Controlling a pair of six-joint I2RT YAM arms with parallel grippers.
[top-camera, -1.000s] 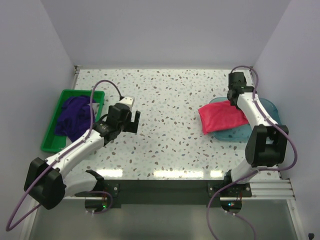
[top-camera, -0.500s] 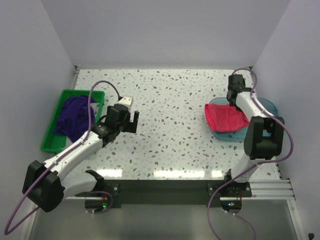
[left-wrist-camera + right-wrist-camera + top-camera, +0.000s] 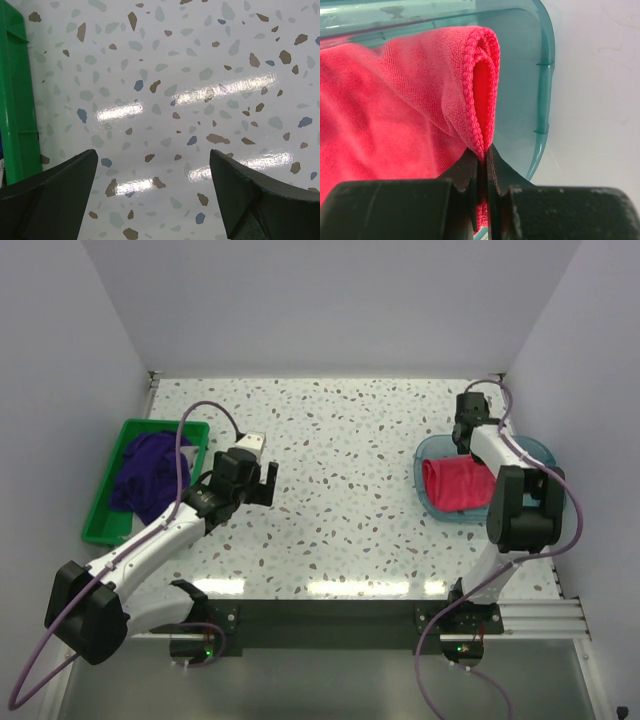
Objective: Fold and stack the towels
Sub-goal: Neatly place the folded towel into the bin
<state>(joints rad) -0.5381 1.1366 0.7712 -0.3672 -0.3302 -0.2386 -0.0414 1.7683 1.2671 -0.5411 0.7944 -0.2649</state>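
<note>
The hot pink towel (image 3: 458, 485) lies folded in the translucent teal tray (image 3: 432, 448) at the right. My right gripper (image 3: 466, 436) is shut on the folded edge of the pink towel (image 3: 445, 95), at the tray's far side (image 3: 547, 75). A dark purple towel (image 3: 150, 470) lies bunched in the green bin (image 3: 110, 525) at the left. My left gripper (image 3: 256, 480) is open and empty, just right of the bin, over bare table (image 3: 165, 90). The bin's wall (image 3: 17, 100) shows at the left of the left wrist view. A grey-white towel is in view in the green bin, partly under the purple one.
The speckled white table (image 3: 340, 440) lies between the two arms. White walls close the table on the left, back and right.
My right gripper has pulled the pink towel to the right, from hanging over the tray's left rim to lying inside the tray. The left arm has barely moved.
</note>
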